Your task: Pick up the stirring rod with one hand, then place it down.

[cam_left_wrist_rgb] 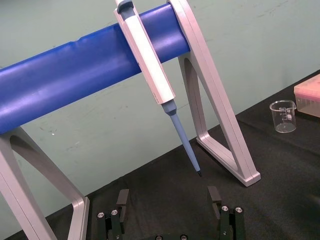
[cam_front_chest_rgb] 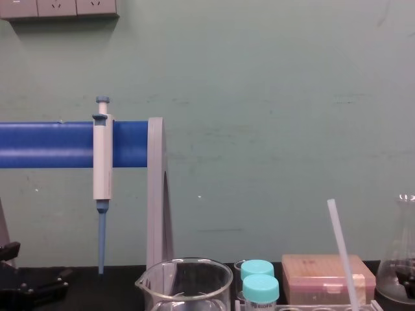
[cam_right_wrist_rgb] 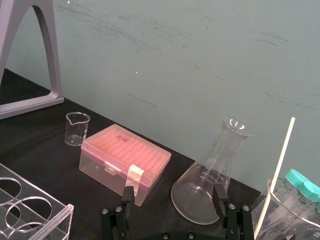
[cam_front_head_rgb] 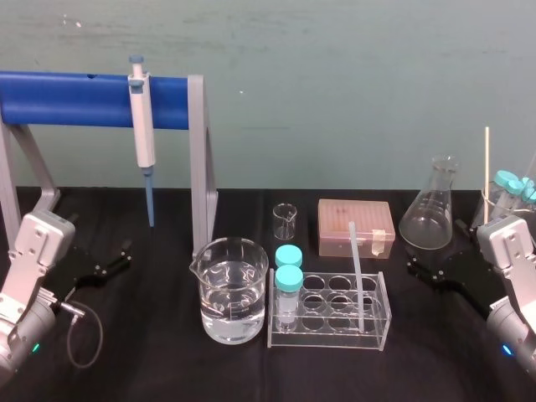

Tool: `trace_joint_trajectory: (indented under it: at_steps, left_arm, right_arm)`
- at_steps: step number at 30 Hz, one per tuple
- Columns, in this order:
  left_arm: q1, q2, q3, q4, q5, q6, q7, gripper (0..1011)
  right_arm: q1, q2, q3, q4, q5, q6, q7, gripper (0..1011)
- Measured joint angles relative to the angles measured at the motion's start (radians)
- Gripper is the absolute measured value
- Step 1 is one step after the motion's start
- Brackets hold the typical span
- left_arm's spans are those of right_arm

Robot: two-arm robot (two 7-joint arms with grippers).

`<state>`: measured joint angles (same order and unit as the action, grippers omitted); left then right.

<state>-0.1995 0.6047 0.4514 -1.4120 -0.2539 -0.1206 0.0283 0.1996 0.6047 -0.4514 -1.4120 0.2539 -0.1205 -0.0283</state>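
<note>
My left gripper (cam_front_head_rgb: 120,258) rests low over the black table (cam_front_head_rgb: 159,360) at the near left, in front of the blue-barred stand (cam_front_head_rgb: 75,99) where the pipette (cam_front_head_rgb: 142,126) hangs. In the left wrist view its jaws stand wide apart (cam_left_wrist_rgb: 168,200), with nothing between them and nothing touching either finger (cam_left_wrist_rgb: 122,200).

My right gripper (cam_front_head_rgb: 419,268) sits at the near right, just in front of the conical flask (cam_front_head_rgb: 429,209). The right wrist view shows it spread wide (cam_right_wrist_rgb: 174,195) and empty. One finger (cam_right_wrist_rgb: 220,192) lines up with the flask's base (cam_right_wrist_rgb: 210,190) there, and I cannot tell whether they touch.

The stirring rod (cam_front_head_rgb: 358,276) is in neither gripper. It stands in the clear test-tube rack (cam_front_head_rgb: 381,331) at the near middle of the table, between my two grippers and well apart from both. Its lower end is in a right-hand hole and it leans, with the top tilted to the left and far side. From the chest view it rises above the rack (cam_front_chest_rgb: 340,246).

Two teal-capped tubes (cam_front_head_rgb: 289,268) fill the rack's left end. The water-filled beaker (cam_front_head_rgb: 230,289) stands just left of the rack. Farther back are a small empty beaker (cam_front_head_rgb: 285,220) and a pink tip box (cam_front_head_rgb: 355,226).
</note>
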Motion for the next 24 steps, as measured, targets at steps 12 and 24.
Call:
trace_joint_trajectory:
  at_steps: [12, 24]
  left_arm:
    - [0.000, 0.000, 0.000, 0.000, 0.000, 0.000, 0.000, 1000]
    - [0.000, 0.000, 0.000, 0.000, 0.000, 0.000, 0.000, 1000]
  right_arm:
    - [-0.044, 0.019, 0.064, -0.057, 0.085, -0.002, 0.088, 1003]
    - [-0.154, 0.099, 0.170, -0.227, 0.336, 0.109, 0.313, 1003]
